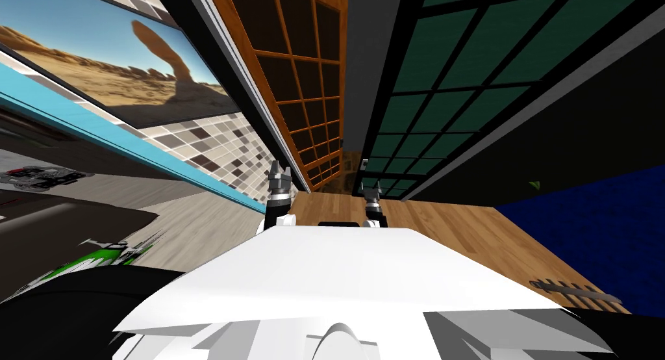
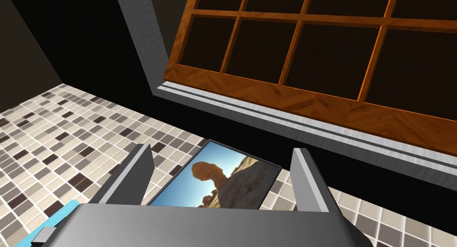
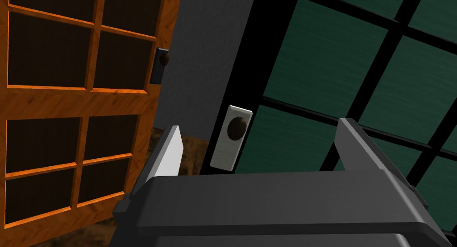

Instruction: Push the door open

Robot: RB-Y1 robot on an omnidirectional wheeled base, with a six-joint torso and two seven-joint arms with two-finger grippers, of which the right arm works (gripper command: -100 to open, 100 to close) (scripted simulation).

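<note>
right gripper (image 3: 259, 125) released, pointing at the knob (image 3: 237, 127) of the dark green-paned door (image 3: 312, 75) near ahead, wooden door (image 3: 122, 99) beside it, left gripper (image 2: 222, 148) released, facing a tiled wall (image 2: 53, 137)

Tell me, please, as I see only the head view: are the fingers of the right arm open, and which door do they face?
Observer: The right gripper is open; its fingers stand apart and hold nothing.
Operator: Which door is in front of it?
Observer: The green-paned door. Its dark knob, on a light grey plate near the door's edge, shows between the fingers.
Operator: And the left arm?
Observer: The left gripper is open too, and a tiled wall lies beyond it.
</note>
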